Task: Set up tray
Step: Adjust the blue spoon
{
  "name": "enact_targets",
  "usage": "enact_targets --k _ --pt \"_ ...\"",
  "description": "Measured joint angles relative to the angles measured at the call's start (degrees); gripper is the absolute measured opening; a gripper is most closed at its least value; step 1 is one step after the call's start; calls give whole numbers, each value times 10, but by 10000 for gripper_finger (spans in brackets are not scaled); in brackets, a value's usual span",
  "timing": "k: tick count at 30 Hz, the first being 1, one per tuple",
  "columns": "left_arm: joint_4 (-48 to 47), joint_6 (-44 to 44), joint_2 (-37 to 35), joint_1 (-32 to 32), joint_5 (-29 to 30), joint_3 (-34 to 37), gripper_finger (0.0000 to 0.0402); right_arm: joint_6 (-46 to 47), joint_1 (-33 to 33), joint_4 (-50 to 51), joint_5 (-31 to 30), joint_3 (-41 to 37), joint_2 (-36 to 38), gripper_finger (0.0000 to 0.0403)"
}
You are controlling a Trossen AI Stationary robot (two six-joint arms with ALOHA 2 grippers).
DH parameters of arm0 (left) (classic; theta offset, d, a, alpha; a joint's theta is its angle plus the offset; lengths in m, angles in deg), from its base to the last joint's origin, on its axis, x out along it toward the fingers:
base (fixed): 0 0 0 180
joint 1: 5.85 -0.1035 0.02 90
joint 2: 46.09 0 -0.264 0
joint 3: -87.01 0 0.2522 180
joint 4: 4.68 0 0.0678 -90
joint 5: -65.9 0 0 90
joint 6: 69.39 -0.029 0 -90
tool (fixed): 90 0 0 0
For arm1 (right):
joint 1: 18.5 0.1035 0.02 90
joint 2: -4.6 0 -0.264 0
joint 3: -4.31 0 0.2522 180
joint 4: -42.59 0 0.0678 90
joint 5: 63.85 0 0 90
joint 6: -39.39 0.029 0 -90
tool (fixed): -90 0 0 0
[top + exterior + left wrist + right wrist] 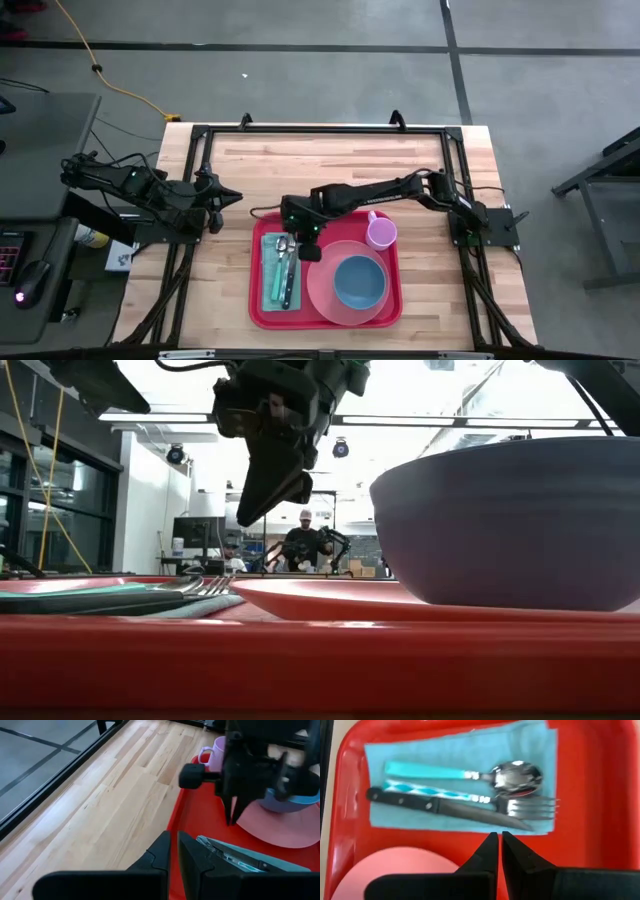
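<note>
The red tray (pixel 258 300) lies on the near middle of the table. On it a teal napkin (pixel 460 750) carries a spoon (pixel 515 774), a fork (pixel 530 806) and a black-handled knife (pixel 445 807), beside a pink plate (pixel 322 290) with a blue bowl (pixel 360 282) on it. A pink mug (pixel 380 232) stands in the tray's far right corner. My right gripper (pixel 497 836) is shut and hovers over the napkin's edge (pixel 312 250), clear of the cutlery (pixel 250 515). My left gripper (pixel 173 837) is shut and waits over the table's left part (pixel 232 196).
Bare wood stretches on the far side of the tray and to its left (pixel 115 805). A black metal frame (pixel 320 128) runs along the table's edges. In the low view a person (pixel 305 540) sits in the room far behind.
</note>
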Motion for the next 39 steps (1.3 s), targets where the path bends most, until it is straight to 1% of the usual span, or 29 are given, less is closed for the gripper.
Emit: enact_targets --k 4,11,16,21,25,31,39 --pt "0 1 0 0 0 0 60 -11 9 -4 1 0 0 0" --pt "1 1 0 0 0 0 60 6 11 -55 -4 0 -1 0" --pt "14 1 0 0 -4 0 60 15 8 -92 -5 1 -14 0" --pt "28 -7 0 0 -5 0 60 27 4 -92 17 0 -35 0" --pt "25 -8 1 0 -5 0 60 26 8 -67 -7 20 -45 0" --pt "25 -8 1 0 -6 0 60 22 5 -62 -7 23 -46 0" --pt "22 -8 1 0 -9 0 60 22 4 -68 -2 22 -68 0"
